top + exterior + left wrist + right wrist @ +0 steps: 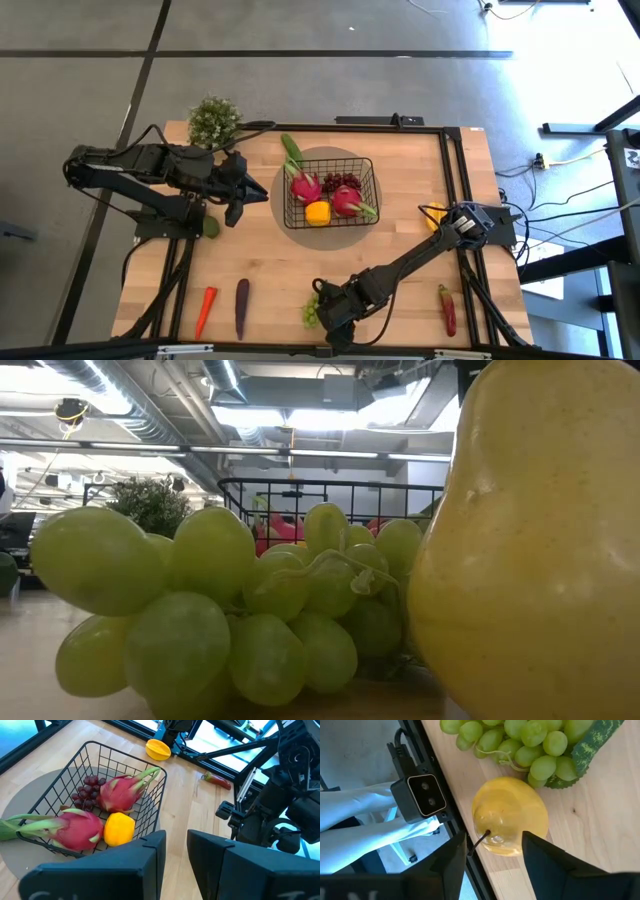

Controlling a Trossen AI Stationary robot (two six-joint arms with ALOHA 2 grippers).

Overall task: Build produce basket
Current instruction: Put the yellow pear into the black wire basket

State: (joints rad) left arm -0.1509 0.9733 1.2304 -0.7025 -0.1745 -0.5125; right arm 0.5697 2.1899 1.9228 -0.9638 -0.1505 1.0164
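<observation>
yellow pear point(510, 815) stands upright, stem toward right pincer point(492, 852).

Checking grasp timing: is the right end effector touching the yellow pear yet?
Cannot tell. In the right wrist view the right end effector is above the yellow pear's stem end, but no contact or gap shows plainly.

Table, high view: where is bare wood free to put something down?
Bare wood lies between the basket and the right gripper, and right of the basket toward the table frame. The near edge is crowded: carrot, eggplant, green grapes.
</observation>
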